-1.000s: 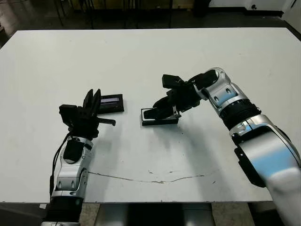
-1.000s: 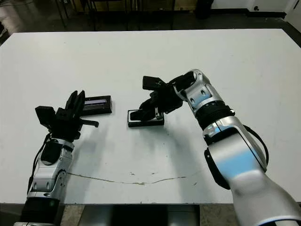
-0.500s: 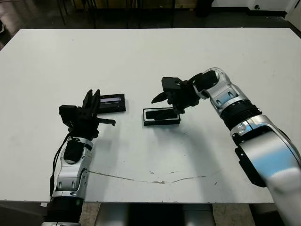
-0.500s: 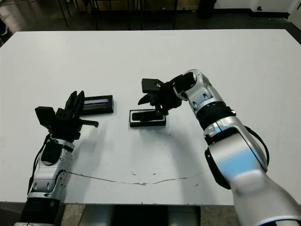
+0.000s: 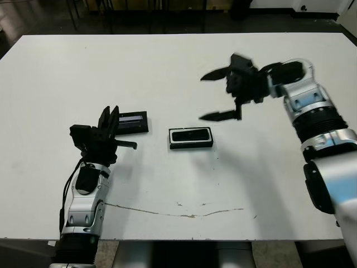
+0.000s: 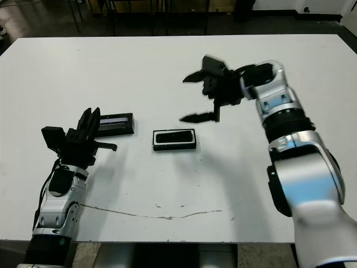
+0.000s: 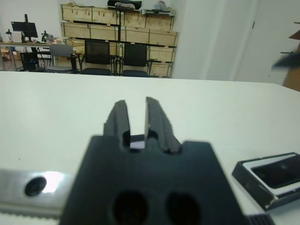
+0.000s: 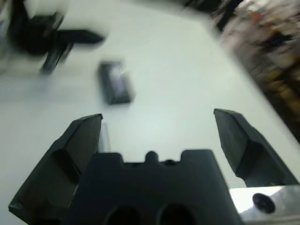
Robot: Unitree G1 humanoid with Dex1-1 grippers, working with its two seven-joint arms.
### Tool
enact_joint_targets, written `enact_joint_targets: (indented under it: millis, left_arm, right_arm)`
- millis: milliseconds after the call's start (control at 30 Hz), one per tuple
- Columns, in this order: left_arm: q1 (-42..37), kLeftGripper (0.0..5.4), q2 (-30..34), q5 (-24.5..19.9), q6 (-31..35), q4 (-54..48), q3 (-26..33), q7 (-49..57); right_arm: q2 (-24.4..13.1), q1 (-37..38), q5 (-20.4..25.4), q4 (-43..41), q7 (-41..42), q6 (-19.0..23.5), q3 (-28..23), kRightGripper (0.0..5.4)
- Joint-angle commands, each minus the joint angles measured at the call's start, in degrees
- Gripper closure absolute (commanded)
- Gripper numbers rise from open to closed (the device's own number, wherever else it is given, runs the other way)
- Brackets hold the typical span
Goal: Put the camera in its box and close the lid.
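While one white table fills both head views, it carries just three task things: one box, one camera and one lid. At the centre of the frame the box sits flat, its white lining showing as a thin border around the dark camera, which lies inside it. To the left of the box and a little apart from it lies the lid, flat on the table with its pale stripe along the far edge. Two grippers are in view. At centre left, the left gripper points up toward the lid's near left corner, its two fingers close together with only a narrow slit between them and nothing pinched; whether a fingertip touches the lid cannot be told. In the upper right of the frame, the right gripper hangs above the table, well apart from the box, its two fingers spread wide and empty. A thin dark crack runs across the lower part of the tabletop. Only the left wrist view shows the box corner from low down, with chairs and wooden crates beyond the table. Heavily blurred, the right wrist view shows the wide-spread fingers and the lid as a dark smear.
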Motion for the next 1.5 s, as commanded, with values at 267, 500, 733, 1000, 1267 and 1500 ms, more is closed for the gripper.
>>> enact_joint_targets:
  millis: [267,500,733,1000,1267,1500]
  left_arm:
    - [0.7,5.4,0.5,0.1,1.1,0.3,0.4,0.0]
    - [0.7,5.4,0.4,-0.5,2.0,-0.1,0.5,-0.2]
    - [0.5,5.4,0.7,0.5,1.5,0.0,0.3,-0.1]
    - [0.4,5.4,0.7,0.3,1.2,0.3,0.4,-0.3]
    - [0.7,5.4,0.2,0.3,1.5,0.0,0.3,0.1]
    - [1.1,5.4,0.1,0.2,1.8,-0.4,0.2,0.4]
  right_arm:
    - [6.7,32.5,-8.8,-41.3,-41.3,4.9,-3.6,1.53]
    - [4.9,39.1,-19.0,-42.4,-48.4,-5.7,2.9,3.11]
    - [2.3,39.0,-25.2,-40.1,-50.0,-10.4,7.2,4.73]
    - [-0.1,33.6,-30.9,-34.8,-48.4,-10.3,11.7,5.38]
    - [-1.7,29.5,-35.5,-29.3,-44.2,-9.8,17.1,5.38]
    - [-1.7,30.6,-33.6,-28.5,-38.8,-8.9,18.9,5.38]
